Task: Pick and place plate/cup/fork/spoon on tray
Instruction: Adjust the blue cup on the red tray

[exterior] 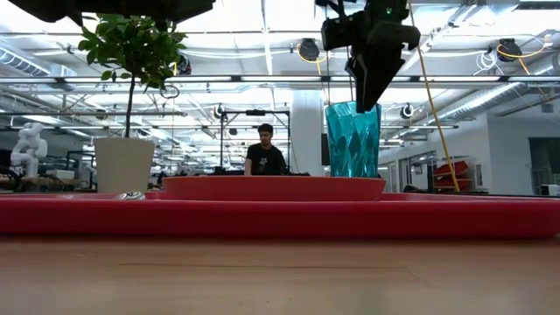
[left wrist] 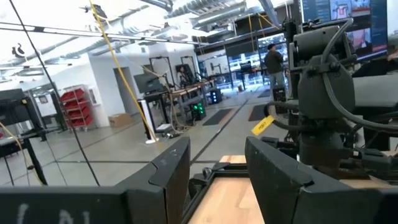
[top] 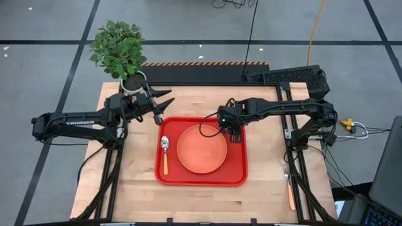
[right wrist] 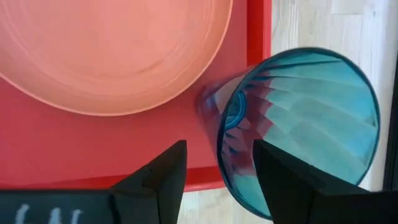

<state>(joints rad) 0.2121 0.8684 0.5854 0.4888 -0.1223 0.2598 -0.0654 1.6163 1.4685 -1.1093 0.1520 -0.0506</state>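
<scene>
Three of the four pieces were on the tray (top: 201,179) at this moment — the plate (top: 201,149), the spoon (top: 164,150) and the cup (right wrist: 298,124) — which left only the fork (top: 289,188) to fetch, as far as the pictures showed. The plate sat at the middle of the red tray, and the spoon lay along the tray's left side, bowl toward the far edge and orange handle toward the near edge. The cup stood upright on the tray near its far right corner, just beside the plate's rim; in the low view it rose behind the plate, directly under the right gripper (exterior: 372,83). That gripper hung above the cup with its part-open fingers on either side of the cup's rim, closing on it — the placing of the cup seemed all but finished. The fork lay on the bare table well to the right of the tray, close to the table's near right corner, tines pointing toward the far edge. The left gripper (top: 162,103) waited with its fingers apart and nothing between them, over the table's far left part beside the potted plant (top: 119,50), just off the tray's far left corner.
</scene>
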